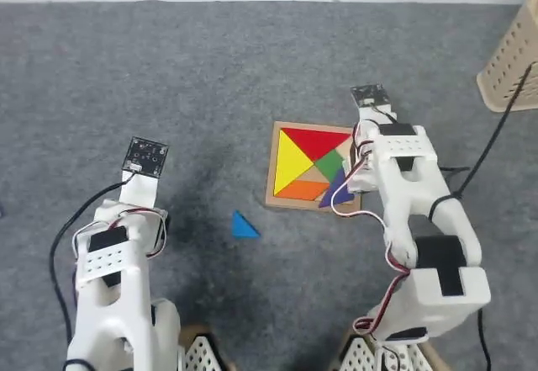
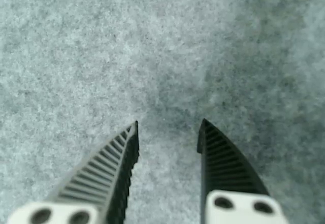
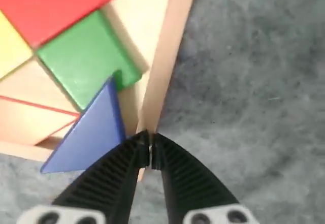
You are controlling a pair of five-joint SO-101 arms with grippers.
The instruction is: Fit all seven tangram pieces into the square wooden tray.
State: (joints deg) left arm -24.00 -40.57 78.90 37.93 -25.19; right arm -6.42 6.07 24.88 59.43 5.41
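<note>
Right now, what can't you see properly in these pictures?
High view: the right arm covers part of the tray, so what lies there can't be seen.
Right wrist view: the picture edges cut off most of the tray.
Right wrist view: the right gripper hides whether its tips touch the rim.

Can't make out any text, labels, brands, numbers or signs anywhere, tbh.
</note>
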